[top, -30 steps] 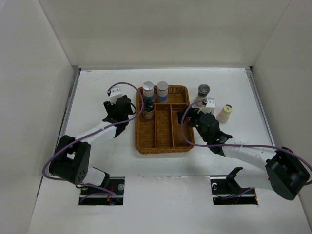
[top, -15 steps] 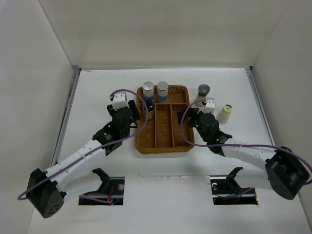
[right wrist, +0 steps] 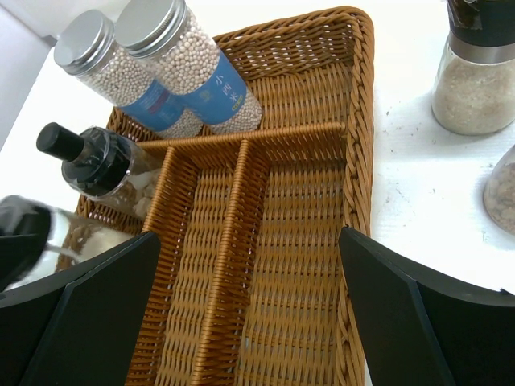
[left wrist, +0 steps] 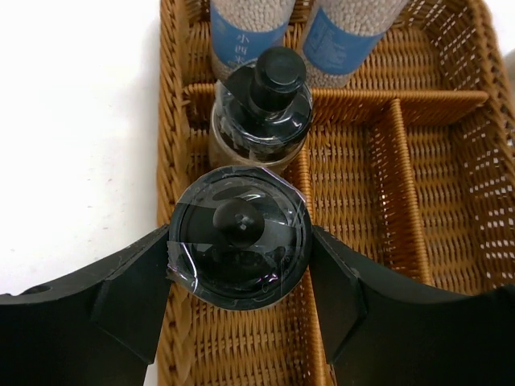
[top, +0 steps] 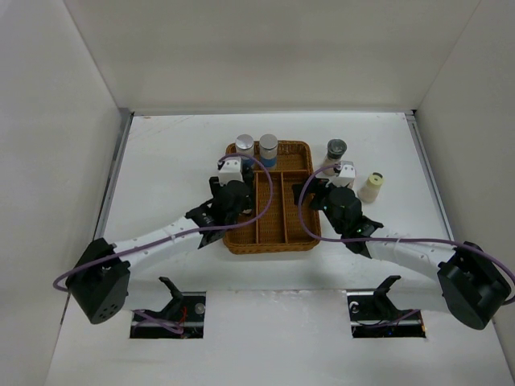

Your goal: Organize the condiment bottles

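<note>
The tray [right wrist: 354, 161] is brown woven wicker. It has one wide slot at the far end and three long thin slots nearer. It sits on the flat white surface [top: 161, 161].

Two tall bottles [right wrist: 197, 76] stand side by side in the far slot. They are clear and round, full of little pale balls, with shiny silver caps and blue bands.

A short bottle [left wrist: 265, 104] stands at the far end of the left long slot. It has a black cap with a round knob on top and a clear body with pale bits inside.

The left pincer [left wrist: 240, 265] is about half open and grips the held bottle [left wrist: 241, 233] by its sides. From above this one is a round black top with a small knob, wrapped in shiny clear film. It is over the left long slot, just near the short bottle. I cannot tell if it rests on the tray floor.

The right pincer [right wrist: 248, 257] is wide open and holds nothing. It hangs over the right side of the tray.

On the surface right of the tray stand a grinder [top: 336, 149], glass with a black top and pale grains, and a yellow-capped bottle [top: 372, 186].
</note>
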You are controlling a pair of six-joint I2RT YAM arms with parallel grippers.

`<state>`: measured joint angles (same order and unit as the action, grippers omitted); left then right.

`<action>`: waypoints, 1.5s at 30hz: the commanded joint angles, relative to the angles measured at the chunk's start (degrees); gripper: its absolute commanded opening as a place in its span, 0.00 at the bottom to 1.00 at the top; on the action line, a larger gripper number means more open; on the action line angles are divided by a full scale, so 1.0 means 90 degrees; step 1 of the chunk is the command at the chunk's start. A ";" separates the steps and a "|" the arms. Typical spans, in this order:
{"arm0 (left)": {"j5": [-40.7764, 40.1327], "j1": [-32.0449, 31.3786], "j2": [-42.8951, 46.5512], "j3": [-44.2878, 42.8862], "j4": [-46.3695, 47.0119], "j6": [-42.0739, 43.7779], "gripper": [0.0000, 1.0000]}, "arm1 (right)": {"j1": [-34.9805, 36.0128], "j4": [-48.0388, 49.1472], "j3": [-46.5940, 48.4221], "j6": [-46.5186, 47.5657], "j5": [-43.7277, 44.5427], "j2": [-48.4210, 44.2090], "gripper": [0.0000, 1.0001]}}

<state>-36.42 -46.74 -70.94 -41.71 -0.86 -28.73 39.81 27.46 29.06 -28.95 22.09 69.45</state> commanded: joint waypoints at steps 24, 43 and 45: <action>0.0444 0.0365 -0.0381 -0.0033 0.1044 0.0087 0.77 | 0.0024 0.0200 0.0131 0.0043 0.0124 -0.0021 1.00; 0.0580 0.1008 0.2217 0.1577 0.2175 -0.0126 0.30 | -0.0073 0.0357 0.0296 0.0297 0.0534 -0.0285 0.97; 0.0823 0.1330 0.2383 0.1889 0.2331 -0.0487 0.29 | -0.0190 0.0240 0.0452 0.0297 0.0622 -0.0343 0.64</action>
<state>-31.48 -37.54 -51.18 -27.83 14.41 -28.99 39.38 27.49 29.45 -26.55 25.69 68.47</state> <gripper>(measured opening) 0.297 0.706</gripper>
